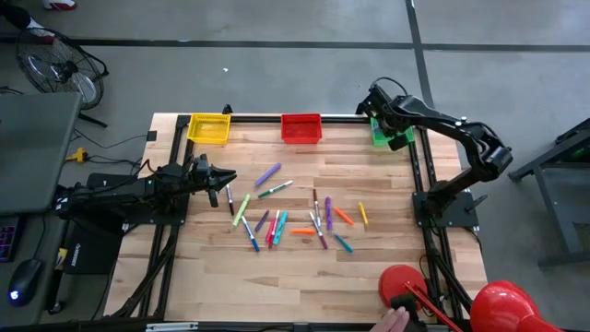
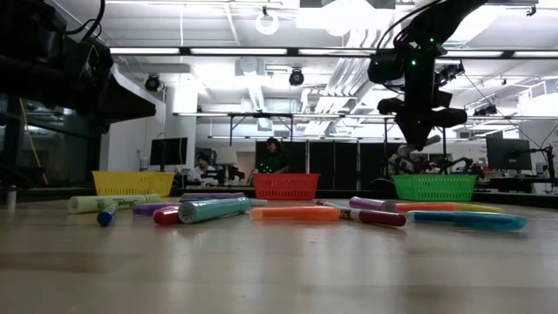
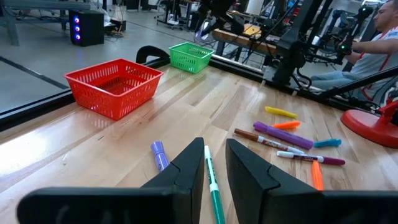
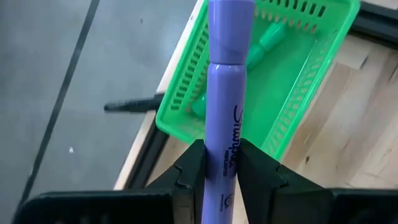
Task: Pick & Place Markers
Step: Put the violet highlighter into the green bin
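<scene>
**Over the green basket, a purple marker held high**

At the left edge of the surface [image 1: 387, 286] the left hand [image 1: 224, 177] hangs well above the wood, its two fingers [image 3: 186, 171] drawn close with only a thin gap and nothing between them; a green marker [image 3: 213, 183] lies on the boards just ahead of the tips, a small purple one [image 3: 159, 154] beside it. Back along the far rim stands the yellow basket [image 1: 209, 127]. Moving across, the red basket [image 1: 300, 127] sits mid-rim, and in front of it the markers [image 1: 277, 221] lie scattered over the middle of the surface, purple, green, blue, pink, orange and yellow, some touching, some apart. Further right, an orange one [image 1: 344, 216] and a yellow one [image 1: 363, 214] mark the edge of the scatter. At the far right corner, the right hand [image 4: 221, 163] hangs above the green basket [image 4: 311, 81], fingers clamped on a purple marker [image 4: 225, 93] that juts out over the basket's mesh. A green marker [image 4: 268, 38] already lies inside. Bottom right, a person's hand [image 1: 395, 320] shows by a red stand [image 1: 402, 279].
</scene>
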{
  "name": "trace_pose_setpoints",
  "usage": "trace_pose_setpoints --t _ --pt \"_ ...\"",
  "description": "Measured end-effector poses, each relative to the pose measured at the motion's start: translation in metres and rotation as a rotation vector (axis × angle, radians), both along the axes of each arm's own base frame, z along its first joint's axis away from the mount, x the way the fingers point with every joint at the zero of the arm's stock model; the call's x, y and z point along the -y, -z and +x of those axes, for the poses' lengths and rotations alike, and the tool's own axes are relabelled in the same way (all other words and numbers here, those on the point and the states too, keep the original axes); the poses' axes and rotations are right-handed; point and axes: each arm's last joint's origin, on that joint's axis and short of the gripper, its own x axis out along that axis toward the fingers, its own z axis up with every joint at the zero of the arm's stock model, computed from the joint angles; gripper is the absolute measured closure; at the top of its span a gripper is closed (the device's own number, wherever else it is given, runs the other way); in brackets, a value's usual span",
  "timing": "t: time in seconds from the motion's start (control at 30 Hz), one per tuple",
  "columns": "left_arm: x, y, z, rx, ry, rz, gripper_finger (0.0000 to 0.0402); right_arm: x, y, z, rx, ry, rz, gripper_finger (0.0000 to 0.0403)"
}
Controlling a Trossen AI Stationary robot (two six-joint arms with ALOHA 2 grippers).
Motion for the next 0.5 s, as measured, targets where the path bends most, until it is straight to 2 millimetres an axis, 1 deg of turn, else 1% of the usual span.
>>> trace_pose_setpoints --t 0.1,0.27,0.5 --pt "0.000 0.000 0.000 0.000 0.000 0.000 0.0337 0.006 0.004 -0.004 0.014 0.037 0.016 0.0336" --pt "0.000 0.000 0.000 0.000 0.000 0.000 0.0337 0.016 0.017 -0.003 0.036 0.074 0.052 0.0336" --pt "0.000 0.000 0.000 0.000 0.000 0.000 0.0337 0.027 0.031 -0.007 0.044 0.137 0.104 0.0336"
